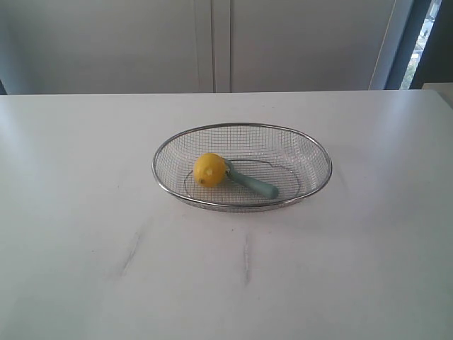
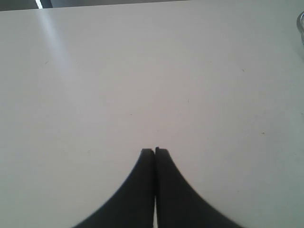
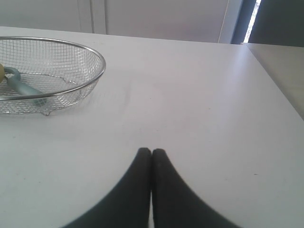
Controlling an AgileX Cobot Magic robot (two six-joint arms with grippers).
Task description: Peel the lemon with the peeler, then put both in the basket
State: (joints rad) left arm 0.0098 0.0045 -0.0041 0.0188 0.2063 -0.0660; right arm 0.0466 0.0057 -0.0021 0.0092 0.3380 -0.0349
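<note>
The yellow lemon (image 1: pixel 209 169) lies inside the silver wire basket (image 1: pixel 311 145) at the middle of the white table. Beside it in the basket lies the teal-handled peeler (image 1: pixel 253 184), its head against the lemon. The right wrist view shows the basket (image 3: pixel 90 52) with the peeler (image 3: pixel 23 88) in it and a sliver of the lemon (image 3: pixel 1 71). My left gripper (image 2: pixel 154 150) is shut and empty over bare table. My right gripper (image 3: pixel 151 151) is shut and empty too, well apart from the basket. Neither arm appears in the exterior view.
The white table (image 1: pixel 85 212) carries faint grey scuff marks (image 1: pixel 245 261) in front of the basket. A pale cabinet wall (image 1: pixel 212 42) stands behind the table. The table's right edge (image 3: pixel 278 80) runs close to my right gripper's side.
</note>
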